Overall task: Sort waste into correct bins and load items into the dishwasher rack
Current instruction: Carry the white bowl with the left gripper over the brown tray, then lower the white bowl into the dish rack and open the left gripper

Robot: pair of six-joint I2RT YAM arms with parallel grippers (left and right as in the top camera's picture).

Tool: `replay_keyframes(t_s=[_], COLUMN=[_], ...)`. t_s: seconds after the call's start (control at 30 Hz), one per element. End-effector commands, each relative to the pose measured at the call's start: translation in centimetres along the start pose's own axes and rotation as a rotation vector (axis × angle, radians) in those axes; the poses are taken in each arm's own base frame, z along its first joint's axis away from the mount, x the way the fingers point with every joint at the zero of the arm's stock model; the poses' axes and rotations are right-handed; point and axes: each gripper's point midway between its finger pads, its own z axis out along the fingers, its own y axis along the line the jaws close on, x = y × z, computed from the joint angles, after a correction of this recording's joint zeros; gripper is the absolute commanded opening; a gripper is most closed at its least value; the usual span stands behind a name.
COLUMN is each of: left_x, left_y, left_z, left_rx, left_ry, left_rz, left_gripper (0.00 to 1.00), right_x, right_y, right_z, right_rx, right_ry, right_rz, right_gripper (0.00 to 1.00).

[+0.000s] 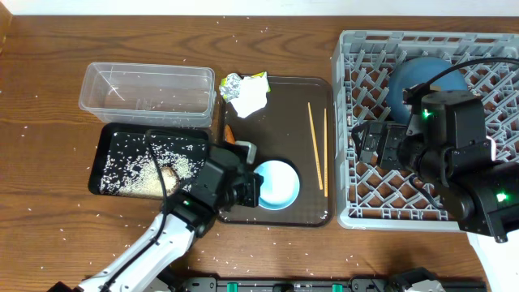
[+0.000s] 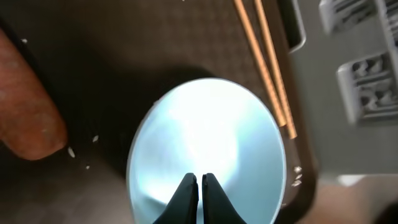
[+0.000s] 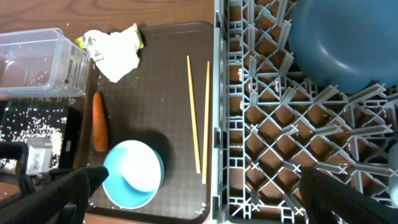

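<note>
A light-blue cup (image 1: 277, 185) stands upright at the front of the brown serving tray (image 1: 284, 105). My left gripper (image 1: 253, 188) is shut and empty, its tips (image 2: 199, 178) over the cup's inside (image 2: 208, 137). An orange carrot (image 1: 229, 134) lies just behind it. A white napkin (image 1: 248, 98), foil ball (image 1: 231, 83) and green-yellow wrapper (image 1: 259, 78) sit at the tray's back left. Two chopsticks (image 1: 317, 146) lie at its right. My right gripper (image 3: 205, 186) is open wide over the grey rack's (image 1: 365, 203) left edge. A dark blue plate (image 1: 426, 85) stands in the rack.
A clear tub (image 1: 146, 88) stands at the back left. In front of it a black tray (image 1: 113, 154) holds rice and a brown scrap (image 1: 168, 172). Loose rice grains lie scattered on the wooden table. The right wrist view shows the carrot (image 3: 99, 121) and cup (image 3: 134, 173).
</note>
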Motion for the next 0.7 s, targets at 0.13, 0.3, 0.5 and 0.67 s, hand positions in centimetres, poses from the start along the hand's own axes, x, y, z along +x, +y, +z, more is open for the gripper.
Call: replay_keyframes(t_s=[0.13, 0.3, 0.5, 0.67], left_x=[-2.0, -2.3, 0.7, 3.6], left_y=[-2.8, -5.3, -5.3, -5.2], left_z=[-1.4, -2.7, -1.0, 1.8], left_rx=[-0.063, -0.107, -0.11, -0.113], left_ry=[0.011, 0.043, 0.149, 0.262], left_rz=[0.253, 0.417, 0.481, 0.58], left_gripper=[0.17, 0.43, 0.46, 0.46], right_x=[-0.3, -0.3, -0.6, -0.6], right_y=[0.0, 0.0, 0.2, 0.1], right_z=[-0.4, -0.4, -0.4, -0.4], right_rx=[-0.008, -0.009, -0.014, -0.014], right_ry=[-0.018, -0.02, -0.032, -0.032], right_rz=[-0.001, -0.001, 0.007, 0.007], right_gripper=[0.99, 0.99, 0.99, 0.99])
